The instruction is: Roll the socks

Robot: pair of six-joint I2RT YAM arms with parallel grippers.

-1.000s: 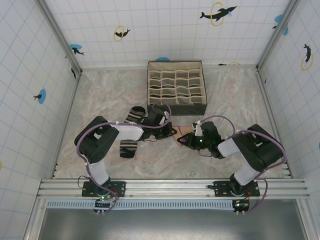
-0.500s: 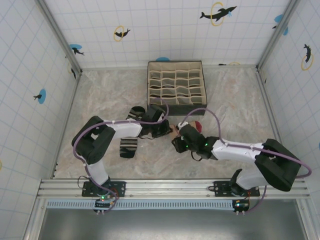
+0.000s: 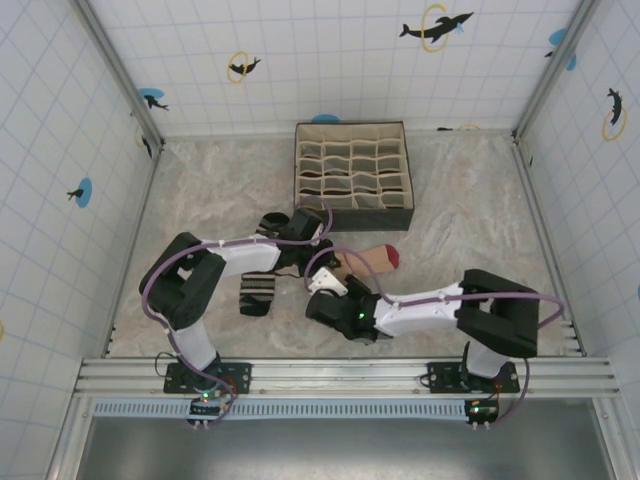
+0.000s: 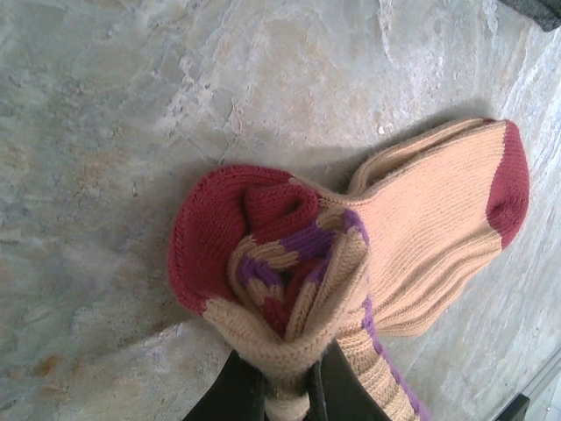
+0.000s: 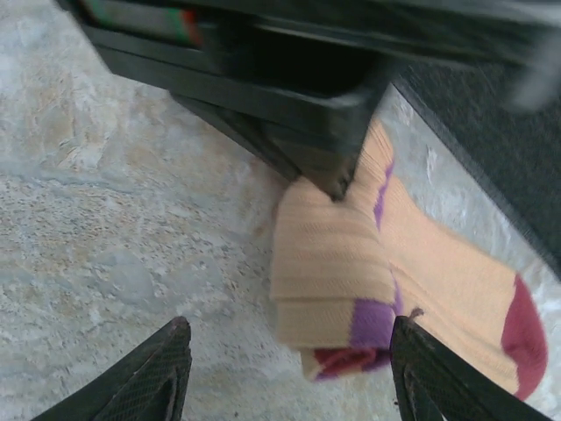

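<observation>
Clamping the peach sock (image 4: 421, 219), the left pincer (image 4: 285, 390) reveals purple stripes (image 4: 307, 241) close up; right pincer (image 5: 289, 324) gapes.

Divided organiser box (image 3: 353, 189), dark outside and beige within, served as the reference. It stood on a beige marbled tabletop (image 3: 470, 190), close to the back wall (image 3: 330, 90). The left wall (image 3: 50, 250) and right wall (image 3: 600, 220), like the back wall, were white tile with a thin blue grid. They bore dolphin decals, some ringed in yellow (image 3: 436, 26), others on blue discs (image 3: 80, 191). A metal corner post (image 3: 118, 70) rose behind and left of the box. Well in front of the box, an aluminium rail (image 3: 330, 372) ran along the table's edge. Lighting was even, with soft shadows.
</observation>
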